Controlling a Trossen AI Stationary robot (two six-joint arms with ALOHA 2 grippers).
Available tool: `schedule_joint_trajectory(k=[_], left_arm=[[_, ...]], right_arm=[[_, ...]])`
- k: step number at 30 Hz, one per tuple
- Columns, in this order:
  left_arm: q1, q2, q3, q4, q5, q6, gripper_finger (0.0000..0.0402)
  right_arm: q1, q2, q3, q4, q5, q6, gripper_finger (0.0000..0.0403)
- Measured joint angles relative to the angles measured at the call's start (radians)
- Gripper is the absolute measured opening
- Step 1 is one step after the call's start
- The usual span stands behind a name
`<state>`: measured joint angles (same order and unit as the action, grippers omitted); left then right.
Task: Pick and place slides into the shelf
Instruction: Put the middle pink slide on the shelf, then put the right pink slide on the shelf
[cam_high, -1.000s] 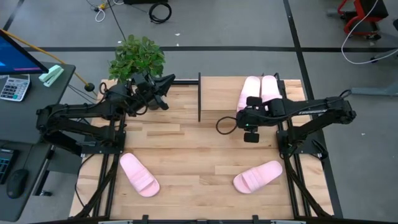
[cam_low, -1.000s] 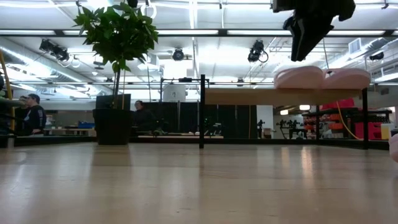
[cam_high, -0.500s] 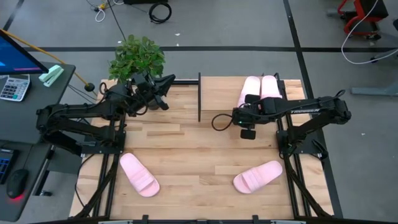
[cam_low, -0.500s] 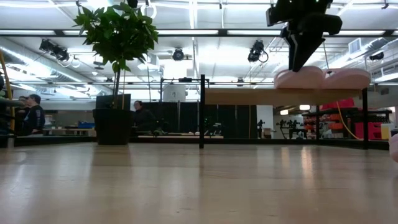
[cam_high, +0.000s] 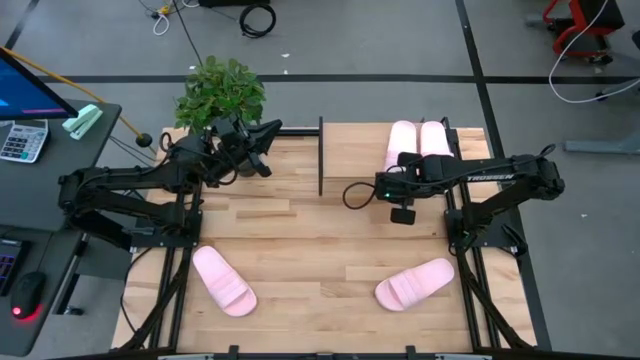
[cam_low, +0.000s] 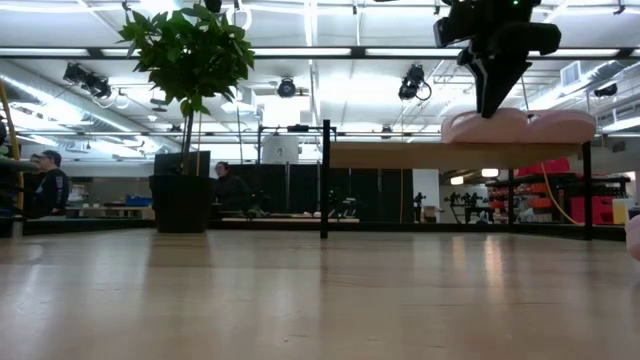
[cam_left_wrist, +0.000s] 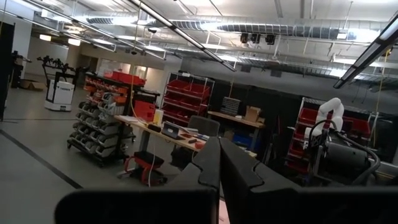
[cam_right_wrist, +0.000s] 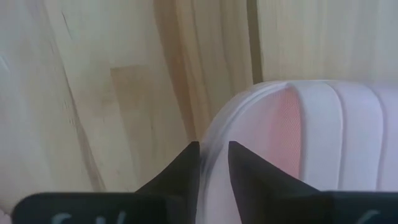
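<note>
The wood table (cam_high: 300, 235) carried everything, and at its far edge stood the shelf (cam_high: 360, 150), its light top panel on a thin black frame. Two of the slides (cam_high: 418, 145) lay side by side on the shelf's top, directly beyond and under the right gripper (cam_high: 393, 187).

The right gripper hung over the near end of the shelf-top pair. In the right wrist view its two dark fingers (cam_right_wrist: 183, 171) stood narrowly apart, the rim of the nearer slide (cam_right_wrist: 298, 137) lying just ahead of the slim gap between them — whether the tips pressed the foam could not be told. From the low view the gripper pointed down at that slide (cam_low: 480, 125), its tip right at the pink surface.

The left gripper (cam_high: 262, 140) waited well to the side of the right one, beside the potted plant (cam_high: 220, 95) at the table's far corner; its fingers (cam_left_wrist: 208, 168) met with no gap, holding nothing.

Toward the table's front, well behind the right gripper, a third slide (cam_high: 415, 285) lay on the wood; the fourth slide (cam_high: 223, 281) lay farther off, in front of the left arm. A black upright post (cam_high: 321, 155) of the shelf frame stood between the two grippers.
</note>
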<state>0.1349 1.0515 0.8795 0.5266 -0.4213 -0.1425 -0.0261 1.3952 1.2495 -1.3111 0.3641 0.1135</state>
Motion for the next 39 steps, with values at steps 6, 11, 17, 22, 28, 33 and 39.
schedule_joint_trajectory(k=[6, 11, 17, 22, 28, 33, 39], left_arm=[[0.000, 0.000, 0.000, 0.000, 0.000, 0.000, 0.0023], [0.000, 0.000, 0.000, 0.000, 0.000, 0.000, 0.0026], [0.000, 0.000, 0.000, 0.000, 0.000, 0.008, 0.0016], [0.000, 0.000, 0.000, 0.000, 0.000, 0.009, 0.0013], [0.000, 0.000, 0.000, 0.000, 0.000, 0.023, 0.0024], [0.000, 0.000, 0.000, 0.000, 0.000, 0.023, 0.0032], [0.000, 0.000, 0.000, -0.029, 0.000, 0.018, 0.0036]], right_arm=[[0.000, -0.002, 0.000, -0.035, -0.001, 0.001, 0.0069], [0.000, -0.009, 0.000, -0.039, -0.005, 0.015, 0.0069], [0.001, -0.010, 0.000, -0.042, -0.041, 0.022, 0.0082], [0.001, -0.010, 0.000, -0.055, -0.048, 0.026, 0.0103], [0.003, -0.010, 0.047, -0.110, -0.046, 0.059, 0.0127], [0.006, -0.012, 0.143, -0.210, -0.042, 0.116, 0.0135], [0.096, -0.080, 0.152, -0.225, -0.100, 0.326, 0.0133]])
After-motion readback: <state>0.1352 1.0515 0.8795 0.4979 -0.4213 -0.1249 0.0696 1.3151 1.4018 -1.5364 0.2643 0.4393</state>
